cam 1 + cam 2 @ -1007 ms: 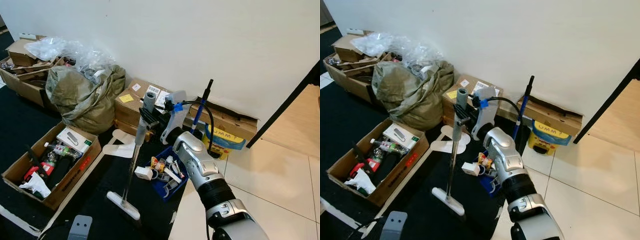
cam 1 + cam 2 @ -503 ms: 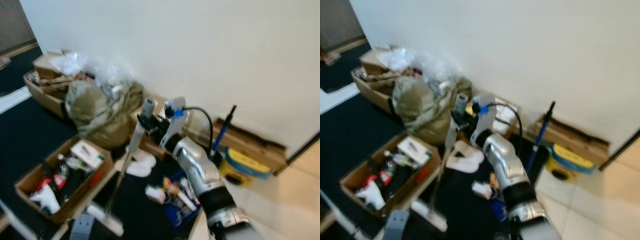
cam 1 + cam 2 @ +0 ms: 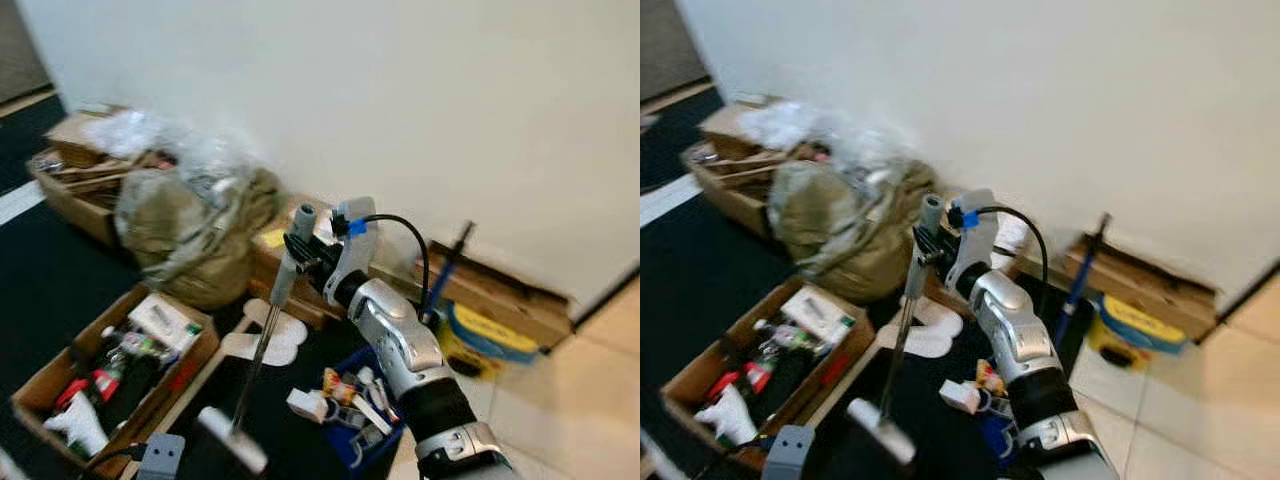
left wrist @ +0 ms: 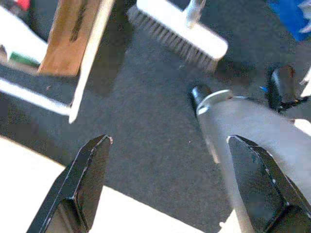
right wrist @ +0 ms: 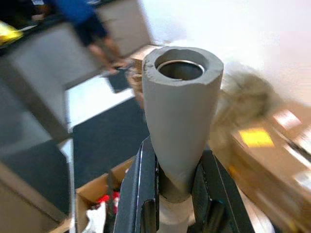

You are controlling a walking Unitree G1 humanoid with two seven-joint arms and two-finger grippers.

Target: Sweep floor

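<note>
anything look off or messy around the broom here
Yes. The blue bin by the broom held in the right gripper overflows with small items, some lying on the dark mat. White foot-shaped cutouts lie loose on the floor beside the open cardboard box.

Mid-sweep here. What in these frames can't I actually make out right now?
- Broom head: smeared by motion blur in the eye views; floor contact unclear.
- Items in the open cardboard box: blurred, labels unreadable.
- Blue bin: partly hidden behind the right arm.
- Person in the right wrist view: cut off by the top edge, blurred.
- Left gripper: what the grey part behind its right finger is.
</note>
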